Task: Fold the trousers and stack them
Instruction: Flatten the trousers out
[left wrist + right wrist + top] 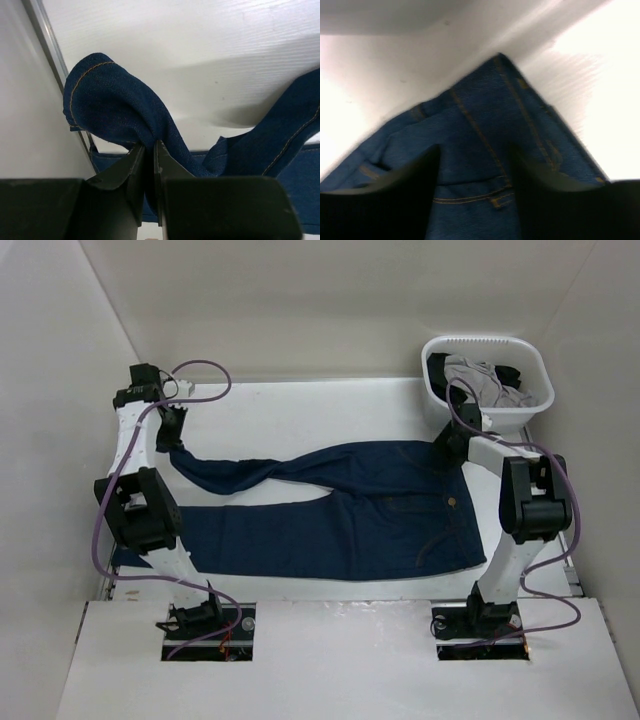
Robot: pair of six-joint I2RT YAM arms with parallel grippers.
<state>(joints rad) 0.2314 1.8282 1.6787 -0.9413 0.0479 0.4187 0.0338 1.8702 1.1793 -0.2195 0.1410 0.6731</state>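
left claw (149,145) clenched on the jeans (340,510). it pinches the far leg (250,472) just behind the hem (85,90), cuff end held up off the table (300,410), rest of that leg draping away to the claw's right.
right claw (475,147) released, jaws apart over the far waist corner (500,75). denim sits directly under and ahead of the fingers. nothing looks pinched, though that view is blurred.
jeans' long axis runs left-right, roughly the line between the two claws: waist end at the right claw, leg ends at the left. near leg (250,540) lies flat on the near side of the left claw, ungripped.
my read: first fold in progress. the cuff has to travel across that axis toward the near leg. left arm is nearer the leg ends, right arm nearer the waist.
laundry basket (500,418) sits just beyond the right claw and holds a grey garment (480,380).
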